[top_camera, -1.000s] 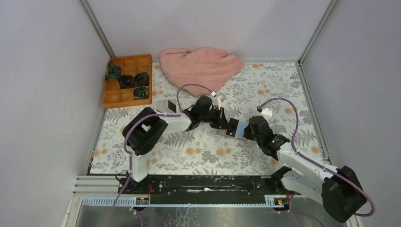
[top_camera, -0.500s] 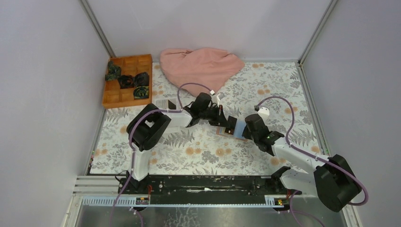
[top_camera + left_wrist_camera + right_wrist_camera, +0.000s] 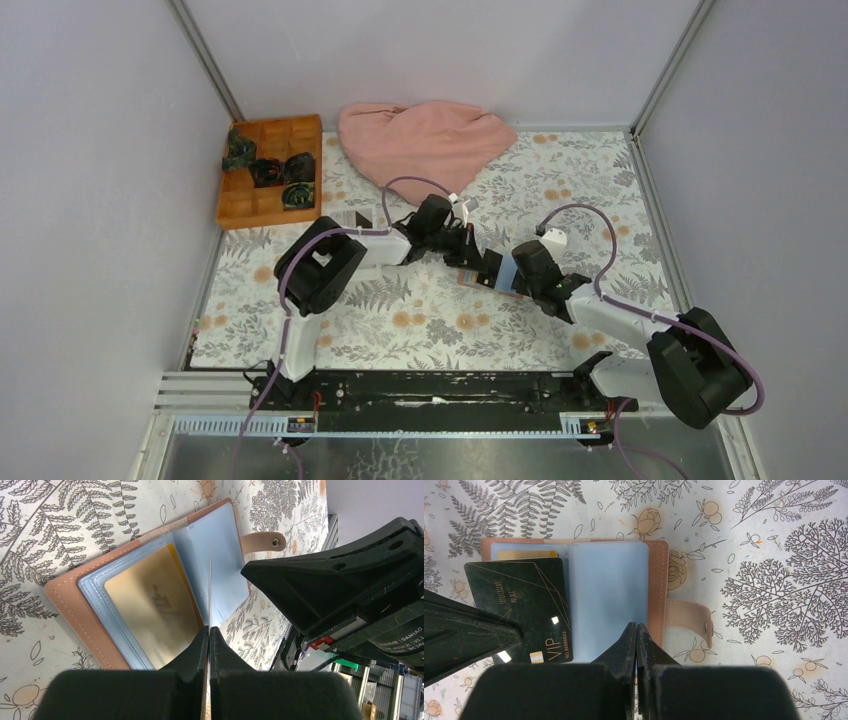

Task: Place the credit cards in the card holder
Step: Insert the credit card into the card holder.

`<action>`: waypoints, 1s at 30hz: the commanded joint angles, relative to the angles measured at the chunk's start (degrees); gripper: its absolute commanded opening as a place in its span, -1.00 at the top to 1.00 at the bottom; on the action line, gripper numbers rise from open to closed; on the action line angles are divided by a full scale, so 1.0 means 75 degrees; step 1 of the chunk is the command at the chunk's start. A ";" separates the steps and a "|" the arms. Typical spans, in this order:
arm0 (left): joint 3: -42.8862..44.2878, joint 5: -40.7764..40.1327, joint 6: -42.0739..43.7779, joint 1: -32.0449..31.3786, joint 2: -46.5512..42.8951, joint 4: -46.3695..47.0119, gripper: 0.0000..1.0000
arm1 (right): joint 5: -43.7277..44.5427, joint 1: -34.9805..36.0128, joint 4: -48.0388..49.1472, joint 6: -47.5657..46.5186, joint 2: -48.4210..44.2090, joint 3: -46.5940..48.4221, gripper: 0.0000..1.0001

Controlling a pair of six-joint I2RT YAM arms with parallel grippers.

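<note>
1. The black card (image 3: 519,600) reads "VIP"; its other print is too small to confirm.
2. The card holder (image 3: 657,580) lies open on the table (image 3: 774,530), with a gold card (image 3: 145,605) in one pocket.
3. The left end effector (image 3: 209,630) is clamped on the black card, over the holder.
4. The right end effector (image 3: 637,627) is closed, pinching the edge of the blue sleeve (image 3: 609,595).
</note>
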 commanded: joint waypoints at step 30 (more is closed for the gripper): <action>0.0927 -0.0206 -0.1149 0.0094 0.0877 -0.1366 1.00 | 0.0189 -0.0121 0.0106 0.0345 0.0725 0.0328 1.00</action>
